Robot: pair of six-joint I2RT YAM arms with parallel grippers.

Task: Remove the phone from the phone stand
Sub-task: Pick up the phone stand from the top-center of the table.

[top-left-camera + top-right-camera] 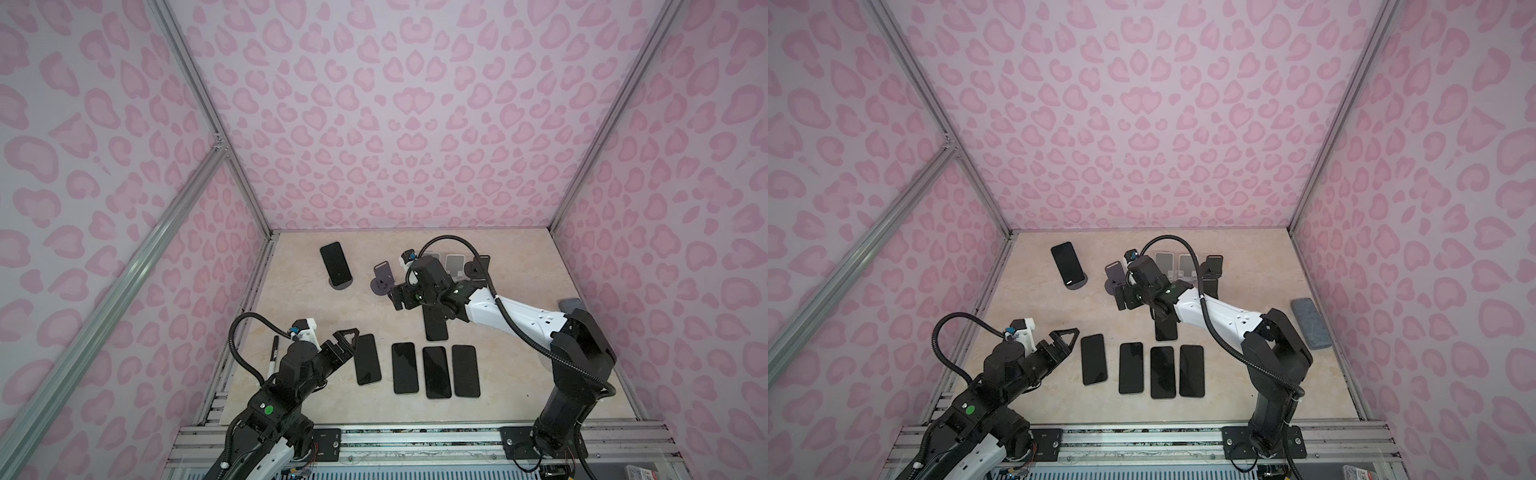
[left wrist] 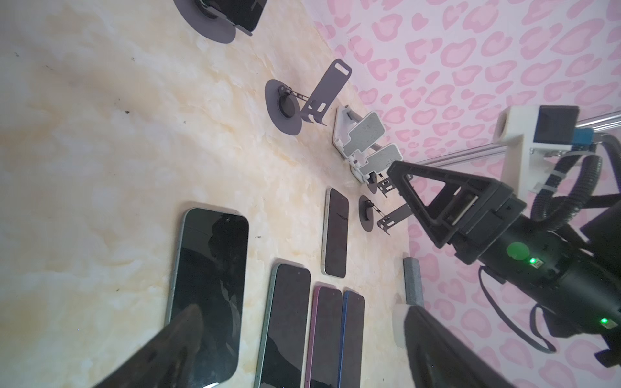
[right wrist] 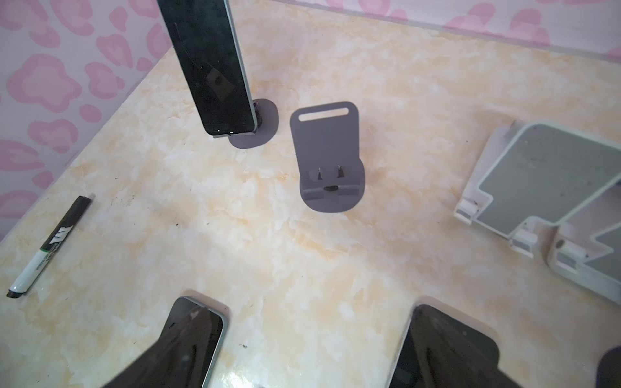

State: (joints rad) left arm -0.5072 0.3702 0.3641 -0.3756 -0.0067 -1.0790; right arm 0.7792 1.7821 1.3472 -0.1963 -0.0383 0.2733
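While jaws on both arms apart, empty; beige marble-look tabletop (image 1: pixel 515 266) w/ flat phones (image 1: pixel 405 368); pink-spotted walls (image 1: pixel 374 104)

Your counter (image 3: pixel 302 268) has a smooth, faintly shiny marble-look top, and the phone (image 3: pixel 208 60) propped in its phone stand (image 3: pixel 267 131) shows you glossy black glass with a satin rim, like the flat phones (image 1: pixel 404 368) along the counter's near edge. That phone stand and the empty stand (image 3: pixel 327 151) beside it look like matt grey sheet metal, while the white stands (image 3: pixel 524 188) are smooth plastic with dull grey insets. You also have a smooth plastic marker (image 3: pixel 50 245) near the left edge, a rough, felt-like grey block (image 1: pixel 1310 323) at the right edge, and matt black plastic on the left tool (image 1: pixel 348 343).
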